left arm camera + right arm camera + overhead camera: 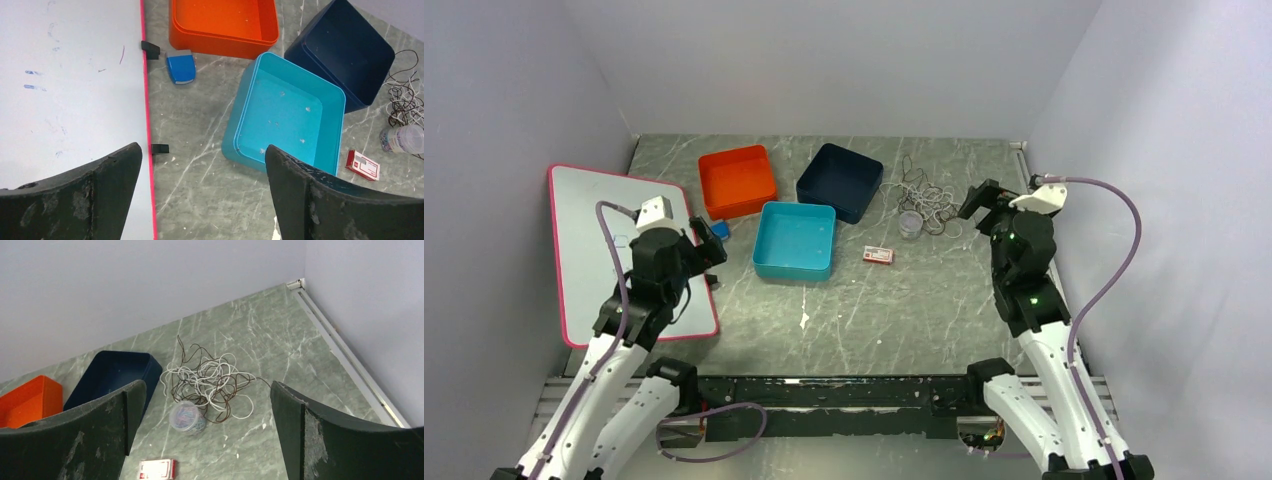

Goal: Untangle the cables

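Observation:
The cables (924, 193) lie in one loose tangle of thin whitish and dark brown loops on the table, to the right of the navy bin. The right wrist view shows the cables (212, 377) ahead of my right gripper (207, 390), which hangs above the table, open and empty. From above, the right gripper (984, 203) sits just right of the tangle, not touching it. My left gripper (707, 247) hovers over the whiteboard's right edge, far from the tangle. It is open too, nothing between the fingers of the left gripper (202, 152). A bit of the cables (402, 97) shows at the right edge there.
A clear tub of coloured clips (910, 224) stands against the tangle's near side, with a small red-and-white box (878, 254) nearby. Orange bin (737, 180), navy bin (839, 180) and teal bin (795, 240) sit mid-table. A pink-edged whiteboard (584, 240) and blue eraser (721, 231) lie left.

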Tool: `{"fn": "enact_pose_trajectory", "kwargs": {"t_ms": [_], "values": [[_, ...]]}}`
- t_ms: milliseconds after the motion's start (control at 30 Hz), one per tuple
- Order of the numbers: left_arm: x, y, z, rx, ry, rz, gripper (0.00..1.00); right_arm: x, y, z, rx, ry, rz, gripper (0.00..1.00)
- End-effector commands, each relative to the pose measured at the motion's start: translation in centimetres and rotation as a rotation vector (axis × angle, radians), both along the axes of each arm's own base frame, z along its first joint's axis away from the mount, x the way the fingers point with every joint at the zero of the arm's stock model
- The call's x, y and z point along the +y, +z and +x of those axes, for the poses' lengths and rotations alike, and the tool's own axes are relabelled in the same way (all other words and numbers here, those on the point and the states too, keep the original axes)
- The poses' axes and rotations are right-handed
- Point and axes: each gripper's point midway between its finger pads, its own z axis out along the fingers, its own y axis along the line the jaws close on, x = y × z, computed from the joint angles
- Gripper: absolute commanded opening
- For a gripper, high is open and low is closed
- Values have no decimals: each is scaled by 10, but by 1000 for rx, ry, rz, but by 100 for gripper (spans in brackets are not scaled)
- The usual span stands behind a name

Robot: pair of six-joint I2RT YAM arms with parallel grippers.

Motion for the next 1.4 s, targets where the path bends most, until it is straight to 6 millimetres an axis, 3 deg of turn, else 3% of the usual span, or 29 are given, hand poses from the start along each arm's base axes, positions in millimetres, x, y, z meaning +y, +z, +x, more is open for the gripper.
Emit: {"fn": "enact_pose_trajectory", "kwargs": {"t_ms": [0, 367, 667, 800, 933, 1100, 1367], "values": [[-5, 13, 4, 3, -56, -11, 98, -1, 6, 2, 21, 6, 64, 99], [-14, 29, 4, -47, -137, -32, 99, 1, -4, 19, 125, -1, 152, 100], [-18, 35, 5, -59, -170, -32, 99, 25, -34, 27, 333, 146, 86, 99], [-19, 36, 5, -59, -177, -32, 99, 25, -52, 33, 410, 155, 48, 98], [-21, 33, 5, -44, -184, -38, 99, 23, -72, 47, 513, 157, -16, 93], [-25, 30, 6, -31, -205, -45, 99, 26, -82, 69, 534, 161, -17, 88], [-29, 27, 7, -21, -228, -50, 98, 54, -98, 129, 529, 323, -77, 85]]}}
